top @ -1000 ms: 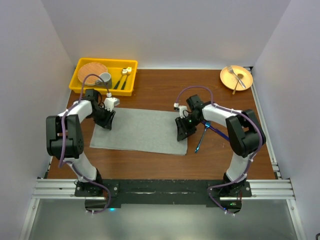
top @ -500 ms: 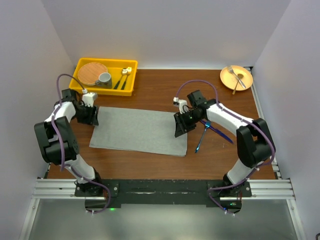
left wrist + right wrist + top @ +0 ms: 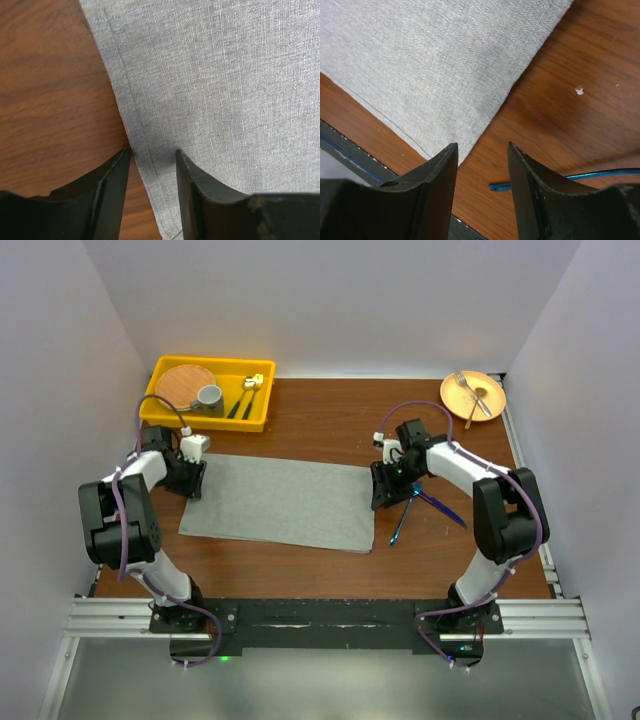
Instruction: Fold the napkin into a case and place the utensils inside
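The plain mid-grey cloth napkin (image 3: pixel 280 502) lies flat as a wide oblong at the middle of the brown wooden table (image 3: pixel 320 430), unfolded. Wood shows along all four of its edges, the broadest strip at 3 o'clock.

At the napkin's 9 o'clock edge the left gripper (image 3: pixel 152 157) stands spread. Its fingers straddle the stitched hem, one over wood and one over cloth, pinching nothing. At the 3 o'clock edge the right gripper (image 3: pixel 482 150) is also spread, over bare wood just beside the napkin's corner.

Two slim blue-handled utensils (image 3: pixel 405 515) lie crossed on the wood, just past the right gripper at 3 o'clock.

At 11 o'clock a yellow plastic tray (image 3: pixel 215 362) holds one round tan disc (image 3: pixel 184 386), one grey cup (image 3: pixel 209 396) and dark-handled gold-headed cutlery (image 3: pixel 245 398), apparently two pieces. At 1 o'clock a round orange plate (image 3: pixel 498 390) carries one all-silver fork (image 3: pixel 468 390) and one wooden-handled piece (image 3: pixel 472 410).
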